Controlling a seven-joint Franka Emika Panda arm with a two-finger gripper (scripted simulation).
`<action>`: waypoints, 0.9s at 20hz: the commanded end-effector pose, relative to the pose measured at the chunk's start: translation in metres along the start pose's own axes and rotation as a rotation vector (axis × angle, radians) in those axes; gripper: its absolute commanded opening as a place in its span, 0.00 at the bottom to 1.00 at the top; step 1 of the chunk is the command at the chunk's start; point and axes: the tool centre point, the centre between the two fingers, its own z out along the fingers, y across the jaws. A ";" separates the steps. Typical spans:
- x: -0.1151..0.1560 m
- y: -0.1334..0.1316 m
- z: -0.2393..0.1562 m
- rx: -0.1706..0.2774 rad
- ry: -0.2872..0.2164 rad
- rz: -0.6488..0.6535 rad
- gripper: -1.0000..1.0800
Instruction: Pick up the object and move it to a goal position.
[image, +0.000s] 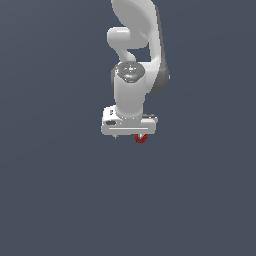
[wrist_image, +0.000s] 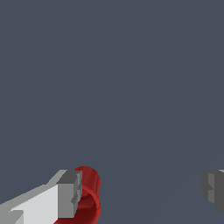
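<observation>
Currently the red cup (wrist_image: 89, 194), a short cylinder with a slightly wider rim band, lies against one finger of my tool (wrist_image: 140, 192), not centred between the two. In the wrist view that finger (wrist_image: 69, 194) overlaps the cup's side, and the other finger (wrist_image: 213, 189) stands well apart across an empty gap. I therefore read the tool as spread wide and clamped on nothing.

In the exterior view only a sliver of the cup (image: 141, 138) shows, under the white hand toward the exterior view's right. The rest is hidden by the hand. I cannot tell from either view whether the cup rests on the grey counter (image: 60, 200) or sits slightly clear of it, nor whether the near finger is touching it or only just beside it.

Risks from this position, as I judge them:

1. Closing now would sweep the cup sideways. The near finger would push it before the far finger arrives. The cup, being round, may roll or twist out of the gap.
2. Descending further could bring the near fingertip down onto the rim and tip the cup.
3. A grip taken at the finger edge would be shallow. The cup could slip out on the lift toward the goal.

I see no goal marker in either view.
</observation>
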 end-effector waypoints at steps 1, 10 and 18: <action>-0.002 -0.003 0.002 0.001 0.000 -0.005 0.96; -0.029 -0.028 0.025 0.006 0.006 -0.042 0.96; -0.070 -0.059 0.053 0.014 0.013 -0.093 0.96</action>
